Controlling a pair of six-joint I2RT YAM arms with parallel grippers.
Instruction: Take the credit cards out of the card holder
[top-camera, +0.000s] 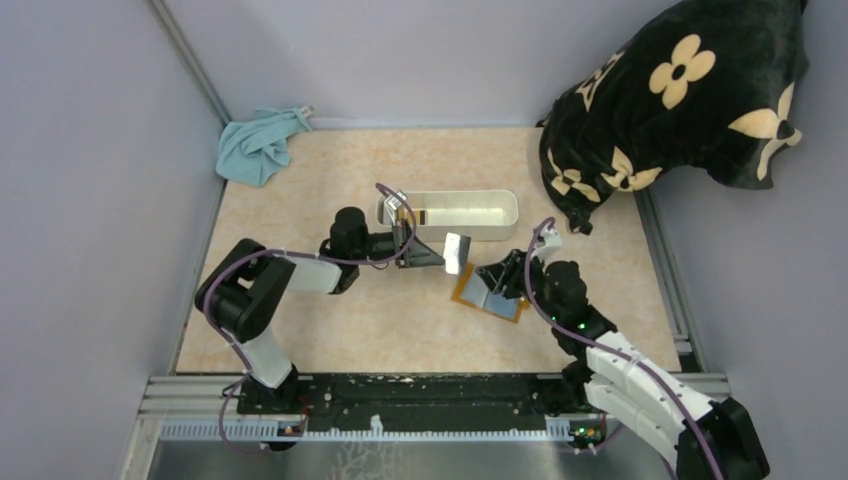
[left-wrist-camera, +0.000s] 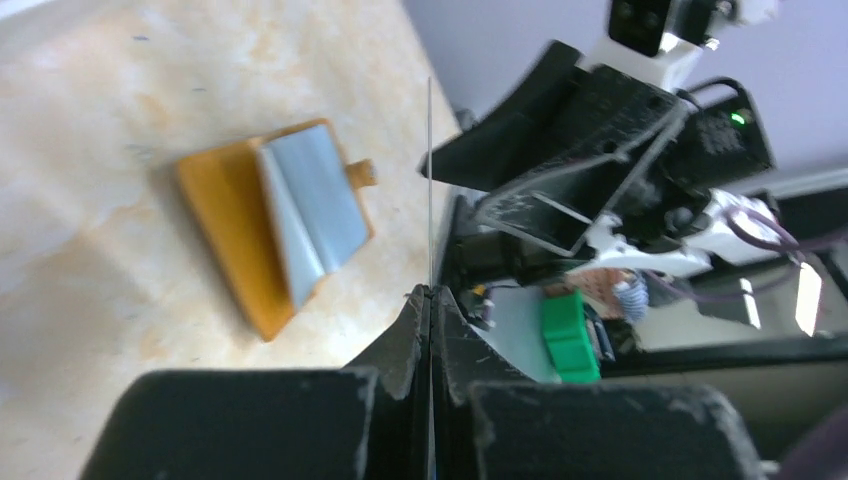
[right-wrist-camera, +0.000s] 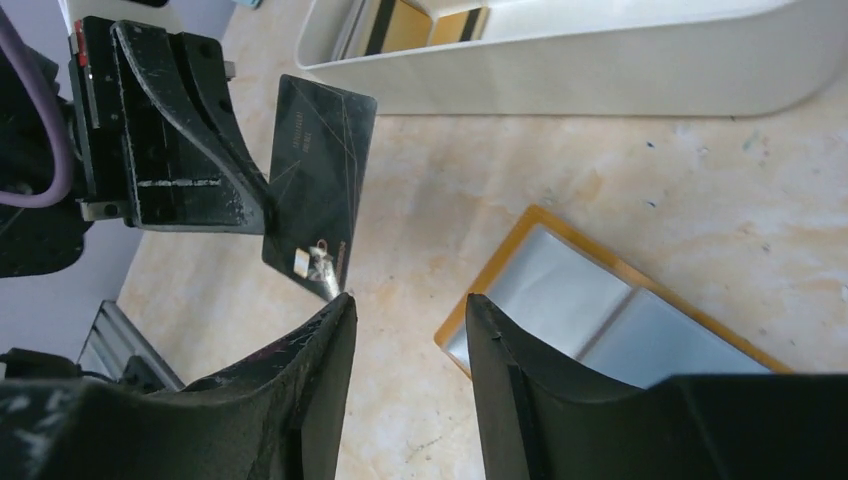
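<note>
The orange-brown card holder (top-camera: 490, 297) lies open on the table, its pale blue-grey sleeves facing up. It also shows in the left wrist view (left-wrist-camera: 270, 215) and the right wrist view (right-wrist-camera: 600, 310). My left gripper (top-camera: 443, 255) (left-wrist-camera: 430, 292) is shut on one credit card (top-camera: 456, 252), held on edge above the table left of the holder. That card looks dark with a chip in the right wrist view (right-wrist-camera: 320, 190). My right gripper (top-camera: 497, 275) (right-wrist-camera: 410, 305) is open and empty, just above the holder's left edge. A tan-gold card with a dark stripe (top-camera: 403, 213) (right-wrist-camera: 400, 25) lies in the white tray's left end.
The long white tray (top-camera: 480, 207) sits just behind the grippers. A teal cloth (top-camera: 258, 145) lies at the back left corner. A black flowered pillow (top-camera: 680, 100) fills the back right. Grey walls close in left and right.
</note>
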